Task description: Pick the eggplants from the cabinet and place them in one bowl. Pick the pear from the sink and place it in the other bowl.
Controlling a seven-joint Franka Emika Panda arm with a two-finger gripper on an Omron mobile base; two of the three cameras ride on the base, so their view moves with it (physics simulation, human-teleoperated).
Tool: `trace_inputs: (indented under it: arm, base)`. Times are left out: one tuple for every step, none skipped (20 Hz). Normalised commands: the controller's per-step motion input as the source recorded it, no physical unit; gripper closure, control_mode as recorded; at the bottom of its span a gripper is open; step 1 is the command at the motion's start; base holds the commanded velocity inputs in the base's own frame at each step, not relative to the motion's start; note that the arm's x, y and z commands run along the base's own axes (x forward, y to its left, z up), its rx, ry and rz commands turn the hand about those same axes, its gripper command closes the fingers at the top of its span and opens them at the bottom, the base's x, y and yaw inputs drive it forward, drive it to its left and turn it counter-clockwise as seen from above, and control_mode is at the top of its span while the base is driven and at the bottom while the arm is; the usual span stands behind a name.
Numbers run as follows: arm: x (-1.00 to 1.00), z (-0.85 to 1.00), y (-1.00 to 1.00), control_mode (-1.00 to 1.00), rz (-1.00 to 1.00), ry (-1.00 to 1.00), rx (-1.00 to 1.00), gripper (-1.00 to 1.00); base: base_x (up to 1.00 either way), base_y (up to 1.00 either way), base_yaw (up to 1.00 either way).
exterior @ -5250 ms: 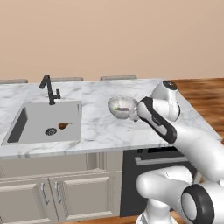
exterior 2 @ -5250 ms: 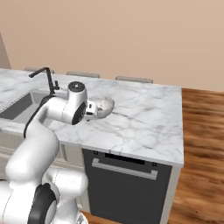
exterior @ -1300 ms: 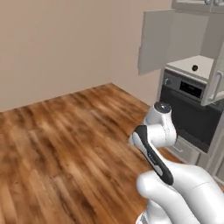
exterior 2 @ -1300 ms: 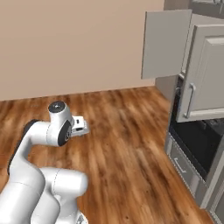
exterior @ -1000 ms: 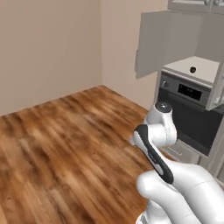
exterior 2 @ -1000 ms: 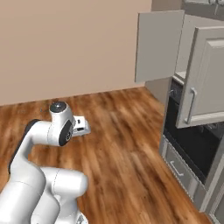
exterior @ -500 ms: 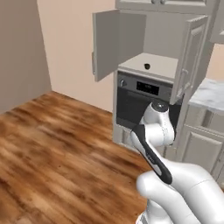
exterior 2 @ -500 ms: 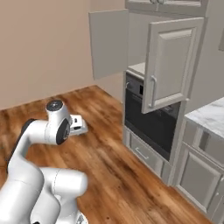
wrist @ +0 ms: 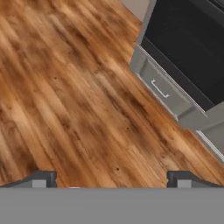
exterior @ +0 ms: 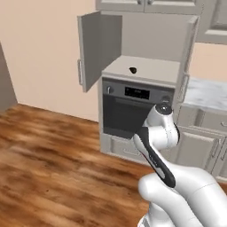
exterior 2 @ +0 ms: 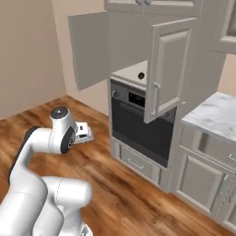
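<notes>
Ahead, wooden floor meets an oven below open cabinet.

Cabinet open above oven, one door swung out left, other door swung out right. Small dark item, too small to identify, on cabinet floor near its front edge, directly over oven. Drawer under oven, at floor level. Marble counter right of oven, lower cupboards beneath it. Wood floor spreading left of and before oven. Gripper over floor, before drawer.
</notes>
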Motion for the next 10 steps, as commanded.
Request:
trace_inputs:
  arm:
    - [0.0, 0.0, 0.0, 1.0, 0.0, 0.0, 0.0, -1.0]
    - [0.0, 0.0, 0.0, 1.0, 0.0, 0.0, 0.0, -1.0]
    - [0.0, 0.0, 0.0, 1.0, 0.0, 0.0, 0.0, -1.0]
    - [0.0, 0.0, 0.0, 1.0, 0.0, 0.0, 0.0, -1.0]
    - [0.0, 0.0, 0.0, 1.0, 0.0, 0.0, 0.0, -1.0]
    - [0.0, 0.0, 0.0, 1.0, 0.0, 0.0, 0.0, -1.0]
    - [0.0, 0.0, 0.0, 1.0, 0.0, 0.0, 0.0, -1.0]
    - [0.0, 0.0, 0.0, 1.0, 0.0, 0.0, 0.0, -1.0]
    - [0.0, 0.0, 0.0, 1.0, 0.0, 0.0, 0.0, -1.0]
    - [0.0, 0.0, 0.0, 1.0, 0.0, 0.0, 0.0, -1.0]
  base:
    - [0.38, 0.54, -0.4]
    - [0.43, 0.54, -0.4]
    - [0.44, 0.55, -0.39]
    - [0.4, 0.52, -0.39]
    - [0.4, 0.49, -0.39]
    - [0.41, 0.51, -0.41]
    - [0.37, 0.53, -0.41]
    - [0.31, 0.54, -0.41]
    - [0.31, 0.55, -0.41]
    - [0.26, 0.54, -0.41]
